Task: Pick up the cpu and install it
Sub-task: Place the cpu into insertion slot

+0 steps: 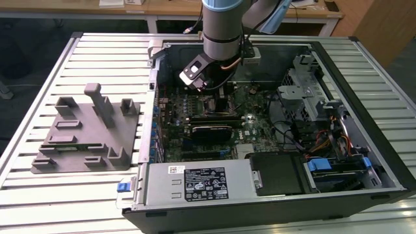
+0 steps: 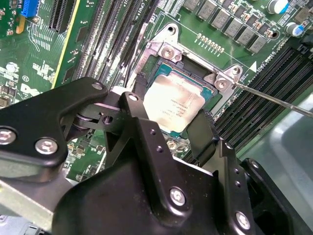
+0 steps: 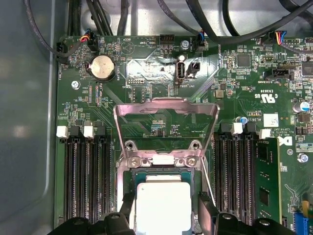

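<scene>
The cpu (image 3: 163,203), a flat square chip with a pale silver top, lies level in the open socket on the green motherboard (image 3: 244,88) in both wrist views. My gripper (image 3: 164,214) stands directly over it, its two black fingers (image 3: 206,211) on opposite sides of the chip, but it is open, not shut on the cpu (image 2: 173,104). The socket's metal load plate (image 3: 166,104) is flipped up and back. In the exterior view the arm reaches down into the computer case, with the gripper (image 1: 211,95) low over the board.
Memory slots (image 3: 85,181) flank the socket on both sides. A thin retention lever (image 2: 274,100) sticks out beside it. The case (image 1: 364,161) holds a labelled power supply (image 1: 195,183) and drive bays (image 1: 305,92). A grey fixture (image 1: 85,131) sits on the slatted table at the exterior view's left.
</scene>
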`<state>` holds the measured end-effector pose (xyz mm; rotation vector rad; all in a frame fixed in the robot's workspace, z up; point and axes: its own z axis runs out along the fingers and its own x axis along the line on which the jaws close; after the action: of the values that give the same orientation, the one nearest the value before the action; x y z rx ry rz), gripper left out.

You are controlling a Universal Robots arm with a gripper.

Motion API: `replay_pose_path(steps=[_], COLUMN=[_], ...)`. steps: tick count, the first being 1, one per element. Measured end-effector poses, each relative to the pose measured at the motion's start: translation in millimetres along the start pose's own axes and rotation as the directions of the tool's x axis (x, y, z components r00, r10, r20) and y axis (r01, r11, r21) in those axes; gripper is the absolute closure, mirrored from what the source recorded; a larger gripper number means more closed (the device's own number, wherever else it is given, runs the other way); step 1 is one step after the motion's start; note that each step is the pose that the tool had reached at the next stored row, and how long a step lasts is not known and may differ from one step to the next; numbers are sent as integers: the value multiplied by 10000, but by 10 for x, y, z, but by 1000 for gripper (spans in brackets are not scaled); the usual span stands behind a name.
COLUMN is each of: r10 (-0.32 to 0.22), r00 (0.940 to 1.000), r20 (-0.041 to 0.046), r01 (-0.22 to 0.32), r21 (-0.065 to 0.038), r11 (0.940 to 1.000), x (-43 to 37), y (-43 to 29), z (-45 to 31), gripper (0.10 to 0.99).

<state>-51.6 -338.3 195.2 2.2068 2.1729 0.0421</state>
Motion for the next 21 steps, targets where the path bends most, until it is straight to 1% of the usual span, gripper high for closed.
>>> replay_pose_path(steps=[5,12,13,14,15,17,19,21], r10=[0,1,2,2,2,3,3,3], r00=[10000,10000,10000,10000,10000,10000,10000,10000], r20=[1,1,0,1,0,2,4,3], r01=[0,-1,-2,-2,-2,-3,-3,-3], r21=[0,0,1,1,0,1,3,2], r11=[10000,10000,10000,10000,10000,10000,10000,10000], x=[0,0,0,0,0,-1,-1,-1], y=[2,2,2,2,2,2,1,1], z=[-37,-38,-38,-38,-38,-38,-39,-39], gripper=[471,471,486,549,549,671,671,780])
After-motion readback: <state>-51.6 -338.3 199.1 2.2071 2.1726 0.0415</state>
